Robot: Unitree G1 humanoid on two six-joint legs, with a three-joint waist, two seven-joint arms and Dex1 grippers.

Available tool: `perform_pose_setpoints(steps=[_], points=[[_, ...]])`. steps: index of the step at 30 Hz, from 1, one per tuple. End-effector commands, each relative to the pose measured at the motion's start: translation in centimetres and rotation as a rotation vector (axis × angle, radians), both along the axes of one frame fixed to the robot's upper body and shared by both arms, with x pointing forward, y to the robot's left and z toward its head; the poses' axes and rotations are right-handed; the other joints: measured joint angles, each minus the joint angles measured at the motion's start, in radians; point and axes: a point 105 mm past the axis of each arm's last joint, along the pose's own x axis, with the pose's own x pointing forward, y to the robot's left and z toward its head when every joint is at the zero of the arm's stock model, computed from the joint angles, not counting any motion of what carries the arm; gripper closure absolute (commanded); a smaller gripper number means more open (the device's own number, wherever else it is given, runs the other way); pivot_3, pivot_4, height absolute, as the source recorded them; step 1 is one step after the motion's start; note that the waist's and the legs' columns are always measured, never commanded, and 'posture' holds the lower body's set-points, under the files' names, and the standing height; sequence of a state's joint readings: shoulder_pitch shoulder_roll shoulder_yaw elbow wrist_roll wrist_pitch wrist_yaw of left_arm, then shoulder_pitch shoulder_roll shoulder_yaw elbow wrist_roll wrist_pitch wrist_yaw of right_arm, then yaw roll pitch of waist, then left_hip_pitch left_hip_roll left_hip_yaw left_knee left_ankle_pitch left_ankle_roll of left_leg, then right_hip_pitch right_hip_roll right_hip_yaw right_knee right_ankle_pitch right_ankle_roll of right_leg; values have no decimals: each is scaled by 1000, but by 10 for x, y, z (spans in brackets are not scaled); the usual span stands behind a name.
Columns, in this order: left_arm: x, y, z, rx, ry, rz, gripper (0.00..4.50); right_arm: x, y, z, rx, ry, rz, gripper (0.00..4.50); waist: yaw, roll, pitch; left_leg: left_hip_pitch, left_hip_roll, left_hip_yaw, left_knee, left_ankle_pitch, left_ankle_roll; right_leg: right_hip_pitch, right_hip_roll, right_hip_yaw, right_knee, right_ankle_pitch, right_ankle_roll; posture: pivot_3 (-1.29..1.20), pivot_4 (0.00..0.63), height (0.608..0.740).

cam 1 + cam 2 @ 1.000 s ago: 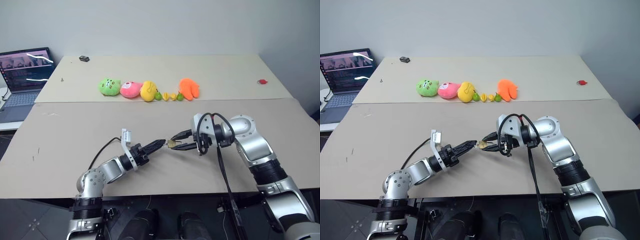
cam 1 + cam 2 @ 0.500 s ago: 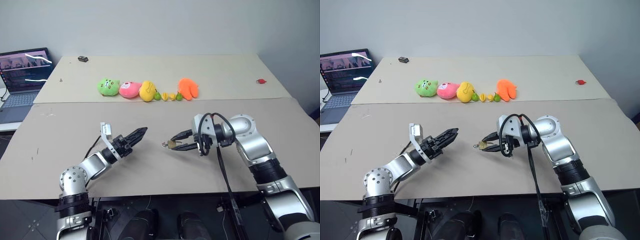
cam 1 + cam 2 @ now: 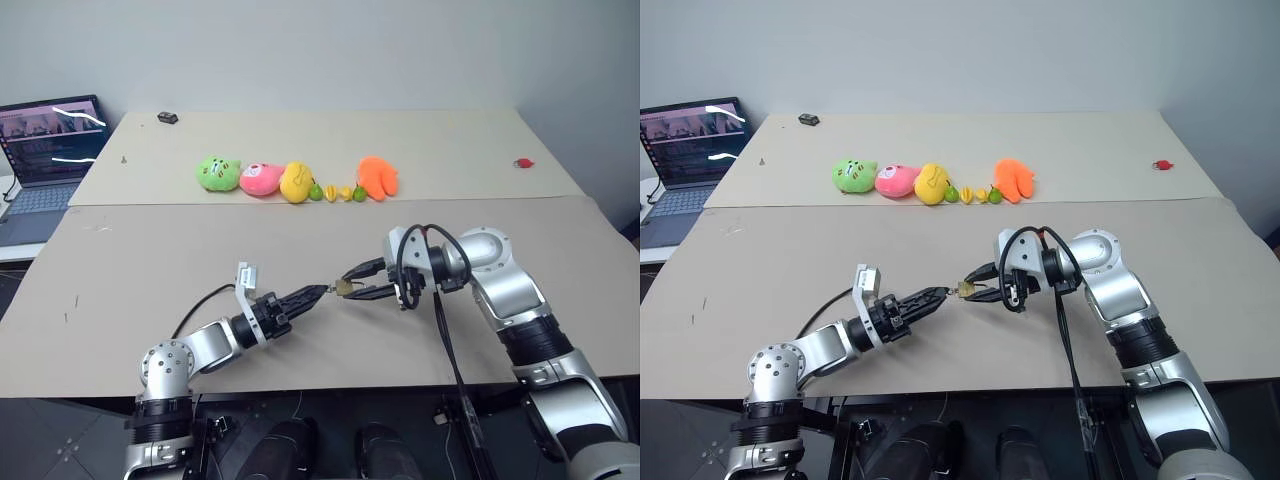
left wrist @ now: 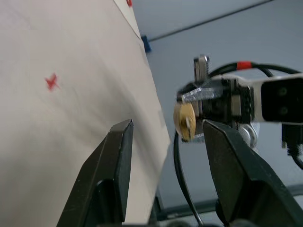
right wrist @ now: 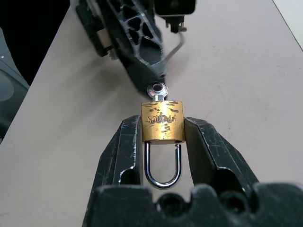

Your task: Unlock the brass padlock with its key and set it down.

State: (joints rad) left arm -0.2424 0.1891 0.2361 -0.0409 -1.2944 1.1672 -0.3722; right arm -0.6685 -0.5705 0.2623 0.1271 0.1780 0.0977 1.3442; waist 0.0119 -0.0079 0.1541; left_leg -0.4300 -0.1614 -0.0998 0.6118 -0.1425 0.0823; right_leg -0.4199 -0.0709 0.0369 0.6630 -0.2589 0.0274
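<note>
Right wrist view gives the clearest look: the right gripper has its two black fingers clamped on the flat sides of the small brass padlock, a gold-coloured metal block with worn lettering on its face. Its thin silver shackle loop points back toward the wrist and is popped open, its short leg out of the body. A small silver key stands in the keyhole at the far end of the lock, its round head sticking out.

The left gripper comes in from the far side, its dark fingertip right at the key head (touching or just short of it, I cannot tell). In the left wrist view its own two black fingers stand apart with a plain gap between them, nothing held, and the lock shows just ahead of that gap.

From the head cameras, the lock is held up above the tan cardboard-covered table, between the two gripper tips, the left gripper just beside it. Well behind, a row of plush toy fruits lies on the table, and an open laptop sits at the left edge
</note>
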Motion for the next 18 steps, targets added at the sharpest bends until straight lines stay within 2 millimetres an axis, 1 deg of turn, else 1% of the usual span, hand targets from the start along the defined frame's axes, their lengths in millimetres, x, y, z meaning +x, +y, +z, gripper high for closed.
perform_pose_setpoints(steps=[1,4,7,9,13,18], points=[[-5,-5,8,-22,-20,-38,2048,0,2,13,17,-61,21,3586,0,0,0,0,0,0,0,0,0,0,0,0,0,0,0,0,150,739],[-1,-5,10,-20,-25,-28,2048,0,1,13,16,-60,20,3586,0,0,0,0,0,0,0,0,0,0,0,0,0,0,0,0,150,739],[7,-7,16,-35,-36,-25,2048,0,2,13,18,-59,21,3586,3,0,0,0,0,0,0,0,0,0,0,0,0,0,0,0,150,739],[7,-12,17,-29,-42,-44,2048,0,3,13,19,-60,23,3586,4,0,0,0,0,0,1,0,0,0,0,0,0,0,0,0,150,739],[10,-14,19,-42,-40,-47,2048,-1,3,12,24,-59,23,3586,1,0,0,0,0,0,0,0,0,0,0,0,-1,0,0,0,150,739],[9,-21,17,-32,-37,-75,2048,-2,3,12,26,-56,22,3586,1,0,0,0,0,0,0,0,0,0,0,0,0,0,0,0,150,739]])
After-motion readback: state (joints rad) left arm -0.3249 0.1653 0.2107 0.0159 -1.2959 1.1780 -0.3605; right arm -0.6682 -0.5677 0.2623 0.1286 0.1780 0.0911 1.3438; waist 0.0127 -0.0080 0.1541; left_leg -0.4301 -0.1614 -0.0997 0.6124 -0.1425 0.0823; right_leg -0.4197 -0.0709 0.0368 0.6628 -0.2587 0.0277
